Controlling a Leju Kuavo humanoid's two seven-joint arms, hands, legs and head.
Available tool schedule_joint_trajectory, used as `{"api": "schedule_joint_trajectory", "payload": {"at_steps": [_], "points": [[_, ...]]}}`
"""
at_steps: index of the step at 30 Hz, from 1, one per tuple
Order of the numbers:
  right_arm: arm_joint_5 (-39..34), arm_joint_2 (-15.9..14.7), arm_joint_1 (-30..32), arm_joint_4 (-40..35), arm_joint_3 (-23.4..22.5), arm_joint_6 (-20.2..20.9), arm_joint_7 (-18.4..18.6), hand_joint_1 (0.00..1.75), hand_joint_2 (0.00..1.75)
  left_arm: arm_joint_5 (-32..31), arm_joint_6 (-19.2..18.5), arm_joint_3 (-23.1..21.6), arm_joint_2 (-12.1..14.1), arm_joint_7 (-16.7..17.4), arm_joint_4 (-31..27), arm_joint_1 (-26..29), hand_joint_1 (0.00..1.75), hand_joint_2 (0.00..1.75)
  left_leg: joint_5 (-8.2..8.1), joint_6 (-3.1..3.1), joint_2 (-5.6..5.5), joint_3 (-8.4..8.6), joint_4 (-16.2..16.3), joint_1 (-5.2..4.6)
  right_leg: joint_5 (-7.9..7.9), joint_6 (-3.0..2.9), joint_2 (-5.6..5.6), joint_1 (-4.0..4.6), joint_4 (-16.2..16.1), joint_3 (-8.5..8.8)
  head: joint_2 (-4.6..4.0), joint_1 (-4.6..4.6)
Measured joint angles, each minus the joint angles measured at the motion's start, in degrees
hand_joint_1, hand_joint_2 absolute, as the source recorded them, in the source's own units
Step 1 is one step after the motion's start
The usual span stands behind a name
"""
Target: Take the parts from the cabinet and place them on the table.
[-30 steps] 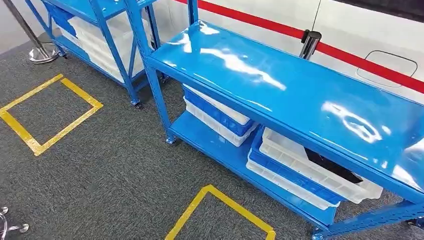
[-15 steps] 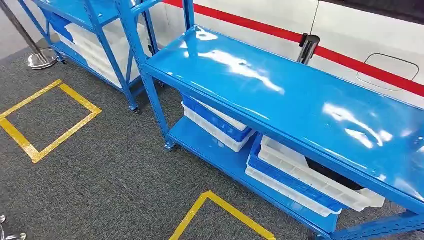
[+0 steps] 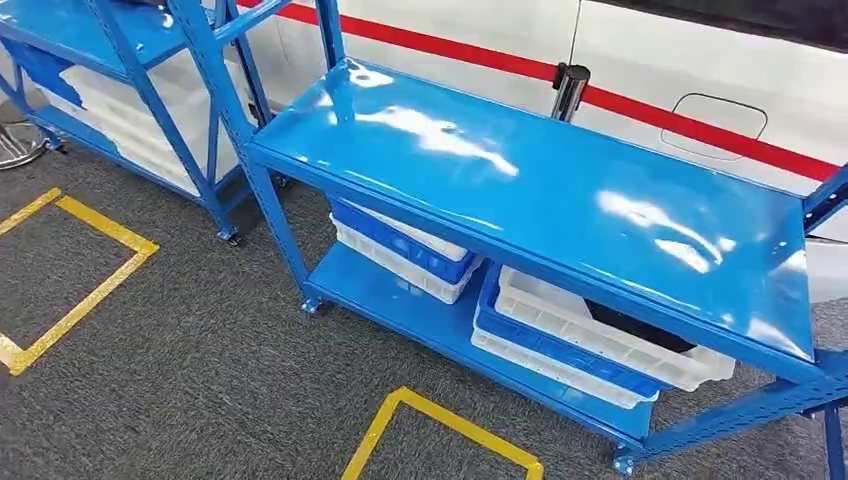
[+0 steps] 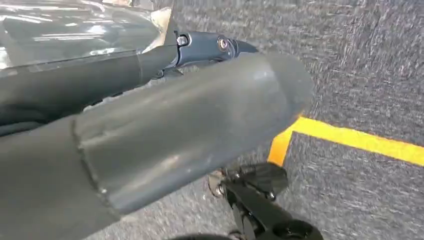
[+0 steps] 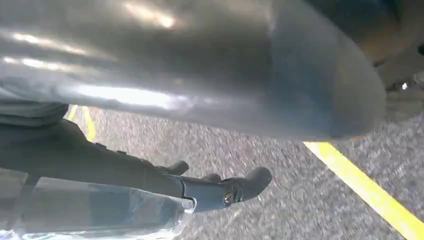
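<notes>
**Left hand (image 4: 165, 130), right hand (image 5: 190, 85) low; table (image 3: 560, 190) ahead**

Fingers of each hand lie along clear wrap (image 4: 75, 25) on the hand itself. They are open and grip nothing. A loose hold while walking could drop it on the carpet (image 4: 375, 75). Wrist views show the wrap; the head view shows the table.

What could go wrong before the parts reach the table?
The clear shiny wrapping by the left hand looks slippery; the hand is empty now, but a part it picks up may slip. The table top is glossy; a part could slide. The neighbouring rack stands close; an arm might bump it.
</notes>
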Motion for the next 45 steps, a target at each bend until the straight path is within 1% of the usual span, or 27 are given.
{"api": "schedule_joint_trajectory", "payload": {"at_steps": [1, 2, 5, 6, 8, 9, 10, 14, 15, 16, 17, 20, 22, 24, 26, 27, 28, 29, 33, 34, 36, 37, 39, 40, 43, 44, 45], "points": [[0.02, 0.00, -0.09, 0.00, 0.00, 0.00, 0.15, 0.00, 0.00, -0.04, -0.02, -0.35, 0.02, 0.07, 0.00, 0.08, 0.00, 0.00, -0.07, 0.49, 0.53, 0.03, -0.06, -0.26, -1.55, -0.44, -2.43, 0.20, 2.40, -1.36, 0.00, 0.06], [0.07, 0.00, -0.25, 0.00, 0.00, 0.02, 0.29, 0.00, 0.00, -0.06, 0.00, -0.48, 0.13, 0.20, 0.00, 0.22, 0.00, 0.00, -0.13, 0.85, 1.42, 0.08, -0.05, -0.48, -3.74, -0.99, -3.40, 0.20, 6.58, -3.55, 0.00, 0.28], [0.09, 0.00, -0.26, 0.00, 0.00, 0.04, 0.31, 0.00, 0.00, -0.06, 0.00, -0.48, 0.33, 0.50, 0.00, 0.40, 0.00, 0.00, -0.33, 1.19, 3.88, 0.08, -0.01, -1.09, -7.09, -1.06, -4.00, 0.17, 16.83, -8.80, 0.00, 0.37], [0.09, -0.02, -0.19, 0.00, 0.00, 0.07, 0.31, 0.00, 0.00, -0.06, 0.02, -0.50, 0.35, 0.66, 0.00, 0.39, 0.00, 0.00, -0.41, 1.26, 4.52, 0.13, -0.01, -1.22, -6.39, -0.70, -4.07, 0.18, 15.87, -8.30, 0.00, 0.33], [0.18, -0.09, 0.02, 0.00, 0.00, 0.13, 0.31, 0.00, 0.00, -0.09, 0.20, -0.52, 0.35, 1.29, 0.00, 0.32, 0.00, 0.00, -0.65, 1.07, 5.79, 0.47, 0.00, -1.30, -2.81, 0.21, -4.93, 0.28, 6.94, -3.50, 0.00, 0.37], [0.24, -0.11, -0.01, 0.00, 0.00, 0.15, 0.31, 0.00, 0.00, -0.11, 0.33, -0.54, 0.35, 1.53, 0.00, 0.33, 0.00, 0.00, -0.82, 0.83, 6.36, 0.73, 0.02, -1.33, -1.35, 0.27, -6.90, 0.42, 1.85, -0.63, 0.00, 0.48], [0.24, -0.11, -0.16, 0.00, 0.00, 0.18, 0.31, 0.00, 0.00, -0.20, 0.35, -0.54, 0.37, 1.66, 0.00, 0.34, 0.00, 0.00, -1.18, 0.44, 6.84, 0.88, 0.13, -1.84, -0.86, -0.48, -9.45, 0.91, -0.35, 0.23, 0.00, 0.52], [0.26, -0.17, -0.24, 0.02, 0.00, 0.39, 0.31, 0.00, 0.00, -0.28, 0.37, -0.61, 0.46, 1.86, 0.00, -0.06, 0.00, 0.00, -1.92, -0.66, 9.04, 1.94, 0.03, -1.60, -0.32, -1.84, -7.00, 1.35, -0.65, 0.11, 0.00, 0.32], [0.28, -0.15, -0.26, 0.02, 0.00, 0.55, 0.31, 0.00, 0.00, -0.28, 0.37, -0.74, 0.48, 1.86, 0.00, -0.14, 0.00, 0.00, -2.41, -1.11, 8.06, 1.89, 0.64, -1.09, 0.06, -2.35, -6.34, 0.05, -0.97, 1.02, 0.00, 0.35], [0.28, -0.20, -0.31, 0.02, 0.00, 0.61, 0.31, 0.00, 0.00, -0.30, 0.37, -0.81, 0.48, 1.90, 0.00, -0.15, 0.00, 0.00, -3.76, -1.41, 5.11, 1.32, 2.28, -1.06, 0.05, -2.58, -5.81, 0.24, -0.97, 1.03, 0.00, 0.07], [0.33, -0.17, -0.27, 0.02, 0.00, 0.66, 0.33, 0.00, 0.00, -0.37, 0.39, -0.81, 0.46, 1.90, 0.00, -0.15, 0.00, 0.00, -5.13, -1.48, 3.96, 0.48, 4.23, -0.98, 0.16, -2.81, -5.58, 0.24, -0.95, 1.03, 0.00, -0.05], [0.33, -0.11, -0.34, 0.02, 0.00, 0.72, 0.37, 0.00, 0.00, -0.52, 0.35, -0.85, 0.39, 1.92, 0.04, 0.08, 0.00, 0.00, -9.35, -1.85, 2.26, -3.65, 12.85, -0.80, 0.23, -3.03, -4.16, 0.33, -0.94, 0.97, 0.00, -0.11], [0.33, -0.11, -0.32, 0.02, 0.00, 0.72, 0.37, 0.00, 0.00, -0.52, 0.37, -0.85, 0.39, 1.92, 0.04, 0.23, 0.00, 0.00, -10.01, -2.03, 2.06, -5.65, 16.34, -0.77, 0.23, -3.03, -3.08, 0.37, -0.92, 1.04, 0.00, -0.18], [0.33, -0.13, -0.28, 0.04, 0.00, 0.72, 0.39, 0.00, 0.00, -0.52, 0.37, -0.87, 0.39, 1.92, 0.04, 0.23, 0.00, 0.00, -8.04, -2.09, 2.00, -5.73, 15.31, -0.68, 0.22, -3.01, -1.92, 0.33, -0.90, 1.20, 0.00, -0.15], [0.33, -0.09, -0.29, 0.04, 0.00, 0.72, 0.46, 0.00, 0.00, -0.50, 0.37, -0.87, 0.44, 1.88, 0.04, 0.22, 0.00, 0.00, -3.18, -2.09, 1.52, -3.11, 8.57, -0.32, 0.21, -2.98, -0.47, 0.23, -0.88, 1.48, 0.00, -0.18], [0.35, -0.04, -0.31, 0.04, 0.00, 0.72, 0.46, 0.00, 0.00, -0.50, 0.37, -0.87, 0.46, 1.84, 0.04, 0.21, 0.00, 0.00, -0.96, -2.17, 0.38, -1.42, 4.53, -0.06, 0.19, -2.95, 0.19, 0.20, -0.85, 1.56, 0.00, -0.22], [0.44, -0.04, -0.31, 0.04, 0.00, 0.72, 0.46, 0.00, 0.00, -0.50, 0.37, -0.87, 0.44, 1.81, 0.04, 0.26, 0.00, 0.00, -0.28, -2.19, -2.64, -0.39, 1.63, 0.38, 0.19, -2.82, 0.69, 0.22, -0.84, 1.24, 0.00, -0.26], [0.44, -0.02, -0.56, 0.04, 0.00, 0.72, 0.46, 0.00, 0.00, -0.50, 0.35, -0.89, 0.44, 1.81, 0.07, 0.25, 0.00, 0.00, -0.70, -2.15, -3.50, -0.08, 0.42, 0.20, 0.01, -2.36, 1.19, 0.91, -0.48, 1.00, 0.00, -0.29], [0.59, -0.04, -0.13, 0.04, 0.00, 0.72, 0.37, 0.00, 0.00, -0.50, 0.53, -0.94, 0.44, 1.90, 0.04, 0.04, 0.00, 0.00, -0.29, -0.59, -1.20, 0.05, 0.21, -0.73, 0.71, -0.70, 3.32, 0.25, -1.26, -0.17, 0.00, -0.13], [0.61, -0.11, -0.08, 0.07, 0.00, 0.72, 0.29, 0.00, 0.00, -0.44, 0.68, -0.94, 0.31, 1.90, 0.04, 0.02, 0.00, 0.00, 0.31, 0.23, -0.34, 0.29, -0.55, -0.12, 0.55, -0.44, 2.91, 0.61, -0.67, -0.09, 0.00, -0.09], [0.68, -0.11, -0.19, 0.07, 0.00, 0.72, 0.11, 0.00, 0.00, -0.41, 0.90, -0.96, 0.35, 1.90, 0.04, 0.05, 0.00, 0.00, 0.40, 0.76, 0.63, 0.29, -0.80, -0.53, -2.13, -1.14, -2.01, 0.83, 3.58, -2.28, 0.00, 0.15], [0.79, -0.11, -0.29, 0.07, 0.00, 0.61, 0.07, 0.00, 0.00, -0.28, 0.98, -0.96, 0.44, 1.97, 0.04, 0.14, 0.00, 0.00, 0.40, 0.94, 1.35, 0.25, -0.80, -0.76, -4.47, -1.59, -3.15, 0.76, 8.23, -4.66, 0.00, 0.46], [1.11, -0.13, -0.29, 0.07, 0.00, 0.41, -0.26, 0.00, 0.00, 0.00, 1.05, -0.96, 0.48, 2.21, 0.04, 0.23, 0.00, 0.00, 0.36, 1.00, 2.52, 0.11, -0.77, -0.98, -7.12, -1.59, -3.89, 0.63, 15.60, -8.02, 0.00, 0.44], [1.11, -0.15, -0.22, 0.07, 0.00, 0.33, -0.41, 0.00, 0.00, 0.02, 1.07, -0.96, 0.48, 2.27, 0.04, 0.23, 0.00, 0.00, 0.35, 1.00, 2.85, 0.12, -0.76, -1.01, -6.91, -1.21, -4.04, 0.57, 16.02, -7.93, 0.00, 0.39], [1.22, -0.24, -0.07, 0.07, 0.00, -0.02, -0.61, 0.00, 0.00, 0.09, 1.14, -0.96, 0.44, 2.30, 0.04, 0.22, 0.00, 0.00, 0.29, 0.80, 3.35, 0.31, -0.69, -0.91, -2.45, 0.46, -4.57, 0.10, 3.88, -0.59, 0.00, 0.48], [1.27, -0.22, -0.14, 0.07, 0.00, -0.04, -0.65, 0.00, 0.00, 0.07, 1.27, -0.98, 0.44, 2.34, 0.04, 0.22, 0.00, 0.00, 0.24, 0.51, 3.41, 0.44, -0.61, -1.04, -1.63, 0.54, -5.28, -0.06, -0.40, 2.03, 0.00, 0.65], [1.29, -0.20, -0.25, 0.07, 0.00, -0.04, -0.68, 0.00, 0.00, 0.07, 1.49, -0.96, 0.42, 2.45, 0.04, 0.24, 0.00, 0.00, -0.08, -0.04, 3.47, 0.46, -0.40, -1.59, -1.27, 0.09, -5.35, 0.50, -1.20, 1.96, 0.00, 0.74]]}}
